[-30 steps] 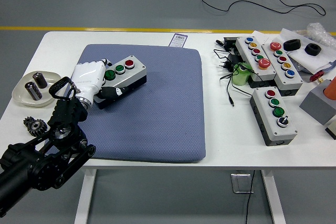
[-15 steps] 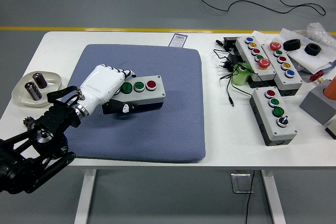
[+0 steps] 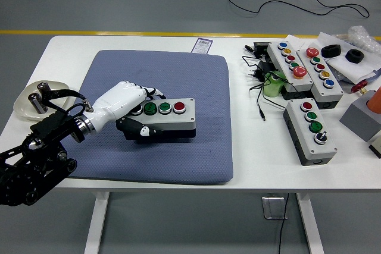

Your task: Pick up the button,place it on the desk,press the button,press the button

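One white table point(image 3: 149, 43) fills most of my view, w/ a blue-grey mat point(image 3: 178, 69) covering its left-centre. My left arm comes in from the 8 o'clock corner, black links leading up to the white left hand point(image 3: 122, 104) over the mat. That hand's fingers are wrapped round the left end of the button box point(image 3: 165, 117): upper fingers lie over the top by the first green button, thumb tucked under on the near side. Box is grey on top, black at the base, w/ two green buttons and one red in a row running toward 3 o'clock. It sits at the mat's centre, slightly toward 6; I can't tell if its base touches the mat or is just clear of it.

At 3 o'clock of the mat, on bare table, sits a second small box point(image 3: 310, 130) w/ red, green and black controls. Further out toward 1–2 o'clock are two long control boxes point(image 3: 300, 69), side by side, w/ coloured buttons, and tangled black cables point(image 3: 259, 81) next to them. At 9 o'clock, near the table's left edge, a shallow dish point(image 3: 30, 96) holds dark cylinders, partly hidden by my arm. Right arm isn't visible.
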